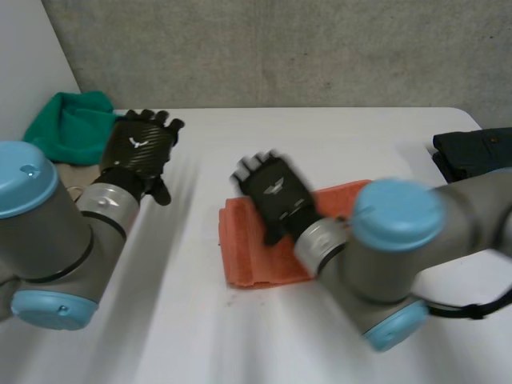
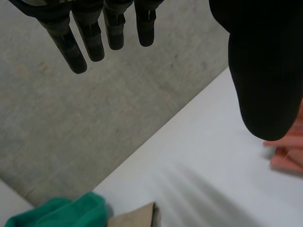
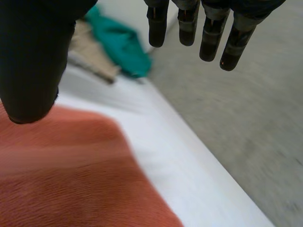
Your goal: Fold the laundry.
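Left hand (image 1: 140, 148) is held open above the white surface (image 1: 320, 136), its fingers (image 2: 75, 52) straight and nothing grasped, just beside a crumpled green cloth (image 1: 68, 124) at the far left corner. A folded orange cloth (image 1: 248, 256) is laid near the middle of the surface. Right hand (image 1: 272, 192) is spread over its far edge, fingers (image 3: 227, 47) straight, nothing gripped; contact with the cloth cannot be told. A dark garment (image 1: 476, 152) is seen at the right edge.

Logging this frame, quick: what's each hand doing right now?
Left hand: open, holding nothing.
Right hand: open, above the orange cloth, gripping nothing.
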